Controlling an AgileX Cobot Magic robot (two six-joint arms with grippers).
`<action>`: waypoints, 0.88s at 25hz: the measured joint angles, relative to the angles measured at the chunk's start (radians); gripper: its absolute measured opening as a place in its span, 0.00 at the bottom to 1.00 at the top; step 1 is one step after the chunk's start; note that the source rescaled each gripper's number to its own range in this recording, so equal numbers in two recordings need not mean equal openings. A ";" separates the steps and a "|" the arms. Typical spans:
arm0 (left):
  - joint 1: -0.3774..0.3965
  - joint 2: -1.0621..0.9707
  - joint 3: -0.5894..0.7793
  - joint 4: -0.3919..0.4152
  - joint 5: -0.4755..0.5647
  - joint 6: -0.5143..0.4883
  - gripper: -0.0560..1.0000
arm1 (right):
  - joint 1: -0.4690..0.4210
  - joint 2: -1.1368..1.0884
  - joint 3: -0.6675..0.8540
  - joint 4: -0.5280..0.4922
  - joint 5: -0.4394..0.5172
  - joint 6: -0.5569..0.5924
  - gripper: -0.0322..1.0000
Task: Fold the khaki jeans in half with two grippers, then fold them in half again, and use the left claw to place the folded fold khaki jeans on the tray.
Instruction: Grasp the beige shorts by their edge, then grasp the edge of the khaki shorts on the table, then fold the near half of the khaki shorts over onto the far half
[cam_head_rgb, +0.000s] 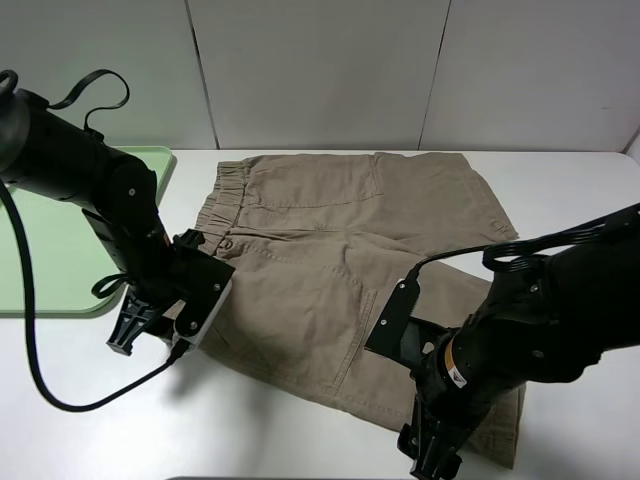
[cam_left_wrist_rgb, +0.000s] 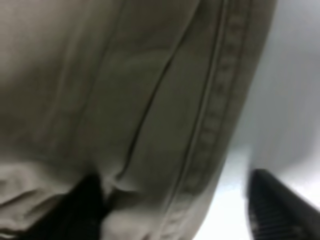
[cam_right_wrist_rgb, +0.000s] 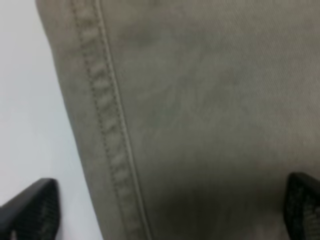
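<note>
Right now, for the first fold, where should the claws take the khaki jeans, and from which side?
Take the stitched near edge, coming in from the table side. The khaki jeans lie flat, so only an edge gives a bite. The left claw straddles that edge by the waistband, the right claw near the leg end; both stand open.

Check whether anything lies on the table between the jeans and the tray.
Nothing visible does. The strip of table between the jeans and the tray shows only white tabletop. Only the left arm hangs over the tray's near corner, above it rather than resting on the table.
</note>
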 joint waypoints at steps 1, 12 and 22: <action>0.000 0.000 0.000 0.000 -0.006 0.000 0.42 | 0.000 0.000 0.000 0.000 -0.001 0.000 0.83; 0.000 0.000 0.000 -0.003 -0.016 0.001 0.06 | 0.000 0.000 0.001 -0.001 -0.005 0.000 0.03; 0.000 -0.001 0.000 -0.004 -0.025 0.001 0.06 | 0.000 0.000 -0.001 -0.001 0.016 0.000 0.03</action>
